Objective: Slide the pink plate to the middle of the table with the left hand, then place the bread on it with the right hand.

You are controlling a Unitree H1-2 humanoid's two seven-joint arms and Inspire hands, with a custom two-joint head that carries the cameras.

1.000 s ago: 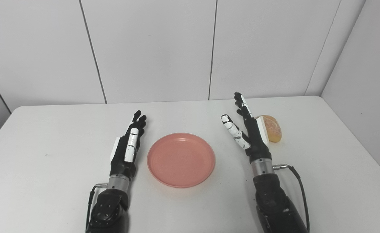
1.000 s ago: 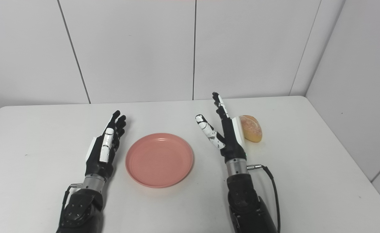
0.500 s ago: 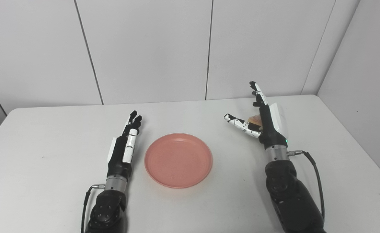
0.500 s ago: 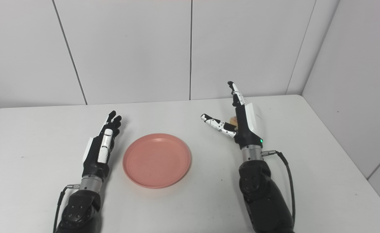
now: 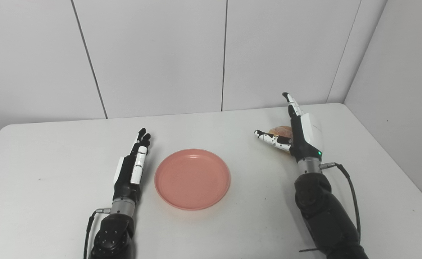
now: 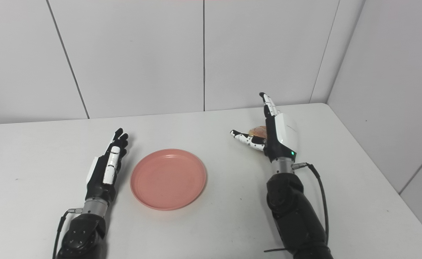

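The pink plate [image 5: 192, 178] sits flat on the white bench [image 5: 52, 187], near the middle; I take it as my landmark. My left hand [image 5: 131, 169] lies just to the left of the plate, close to its rim but apart from it, fingers [image 5: 141, 138] straight and released, holding nothing. My right hand [image 5: 300, 135] stands to the right of the plate and farther back, palm turned toward it, fingers spread and released, thumb [image 5: 272, 139] reaching out toward the plate's side. The bread [image 5: 281, 131] rests on the bench right of the plate, tucked against my right palm above the thumb; I cannot tell whether I touch it; nothing is grasped.
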